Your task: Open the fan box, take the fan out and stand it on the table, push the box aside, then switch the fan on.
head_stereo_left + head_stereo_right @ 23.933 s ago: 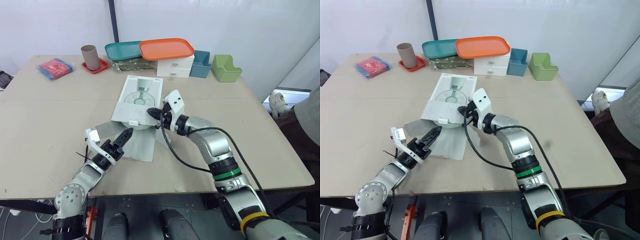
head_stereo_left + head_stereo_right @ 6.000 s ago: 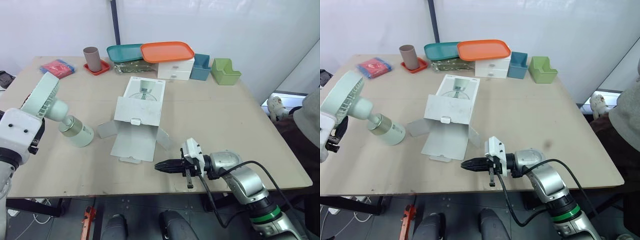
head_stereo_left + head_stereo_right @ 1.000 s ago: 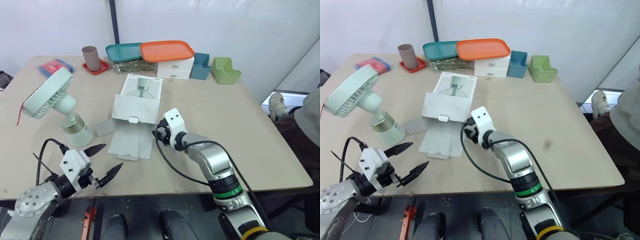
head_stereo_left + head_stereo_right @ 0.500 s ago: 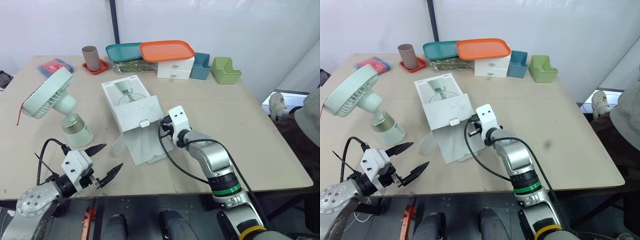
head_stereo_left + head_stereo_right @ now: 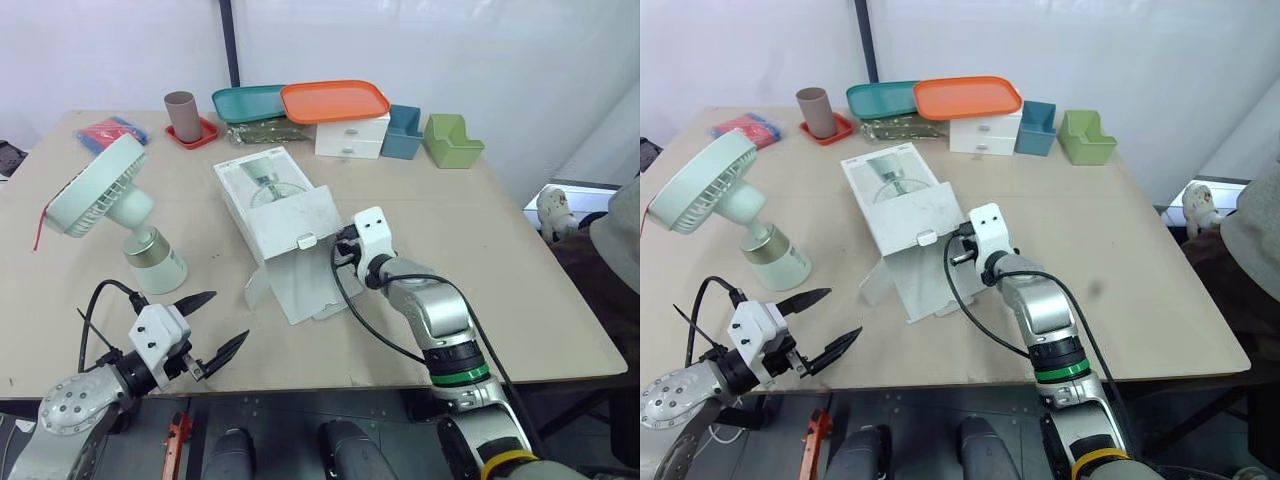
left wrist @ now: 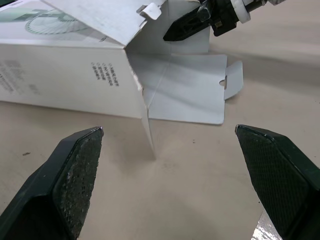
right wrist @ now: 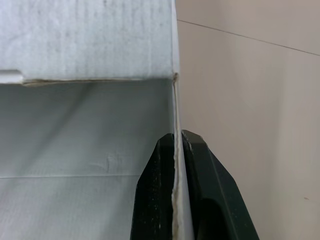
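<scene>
- The fan box (image 5: 275,205) is laid flat at the middle of the surface (image 5: 520,260) — its long axis runs from the upper left of the frame to the lower right. The open end, with its flaps spread, is turned toward the lower right.
- The fan (image 5: 105,205) is stood on its base at the left of the frame, apart from the box. Its head is tilted back and faced toward the upper left.
- The right hand (image 7: 175,142) is pressed together on the thin edge of a side flap at the box's open end.
- The left hand (image 5: 229,317) is held spread at the lower left — apart from both box and fan.
</scene>
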Tool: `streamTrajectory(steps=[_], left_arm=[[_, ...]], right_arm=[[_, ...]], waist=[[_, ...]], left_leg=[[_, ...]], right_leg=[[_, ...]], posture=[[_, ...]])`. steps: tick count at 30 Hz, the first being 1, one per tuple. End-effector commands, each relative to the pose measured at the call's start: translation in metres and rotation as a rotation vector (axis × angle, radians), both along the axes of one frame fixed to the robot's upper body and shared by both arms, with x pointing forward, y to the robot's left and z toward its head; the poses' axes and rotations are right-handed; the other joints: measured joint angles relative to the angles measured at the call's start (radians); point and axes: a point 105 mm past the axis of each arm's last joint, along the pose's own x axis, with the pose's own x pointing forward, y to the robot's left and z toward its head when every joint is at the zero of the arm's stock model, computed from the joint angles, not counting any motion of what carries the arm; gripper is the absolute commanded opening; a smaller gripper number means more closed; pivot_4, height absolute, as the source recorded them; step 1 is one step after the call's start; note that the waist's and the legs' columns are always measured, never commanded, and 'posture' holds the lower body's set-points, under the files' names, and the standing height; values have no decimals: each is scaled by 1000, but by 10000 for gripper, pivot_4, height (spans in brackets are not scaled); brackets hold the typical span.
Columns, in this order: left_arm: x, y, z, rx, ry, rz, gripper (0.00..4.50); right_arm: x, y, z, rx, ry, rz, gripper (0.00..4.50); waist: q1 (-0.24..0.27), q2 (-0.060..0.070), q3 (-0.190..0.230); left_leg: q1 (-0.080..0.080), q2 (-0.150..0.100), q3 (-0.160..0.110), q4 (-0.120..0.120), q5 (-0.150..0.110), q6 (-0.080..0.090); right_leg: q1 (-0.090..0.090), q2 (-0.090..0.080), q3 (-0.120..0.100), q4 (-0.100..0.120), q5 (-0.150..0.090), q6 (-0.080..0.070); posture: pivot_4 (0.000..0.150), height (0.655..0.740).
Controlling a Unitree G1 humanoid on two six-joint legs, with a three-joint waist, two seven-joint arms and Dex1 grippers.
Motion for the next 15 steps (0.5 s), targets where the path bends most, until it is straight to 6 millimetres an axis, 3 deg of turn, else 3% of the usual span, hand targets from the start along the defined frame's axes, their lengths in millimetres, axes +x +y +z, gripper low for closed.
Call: streamTrajectory(steps=[1, 5, 9, 15], left_arm=[[-2, -3, 7, 2, -36, -15, 45000], [-1, -4, 6, 2, -36, -20, 45000], [3, -8, 7, -5, -34, -45, 45000], [7, -11, 8, -6, -33, -71, 45000]], right_arm=[[8, -35, 21, 2, -78, -121, 759], [9, -59, 20, -6, -75, -195, 759], [5, -124, 23, -47, -87, -393, 759], [-2, -168, 24, -94, -93, -516, 759]], waist=[[0, 0, 0], [1, 0, 0], [4, 1, 0], [0, 1, 0]], left_leg=[[0, 0, 0, 0, 0, 0], [-1, 0, 0, 0, 0, 0], [-1, 0, 0, 0, 0, 0], [-1, -2, 0, 0, 0, 0]], right_leg=[[0, 0, 0, 0, 0, 0], [0, 0, 0, 0, 0, 0], [0, 0, 0, 0, 0, 0], [0, 0, 3, 0, -1, 2]], posture=[[1500, 7400], [1500, 7400], [1500, 7400], [1500, 7400]])
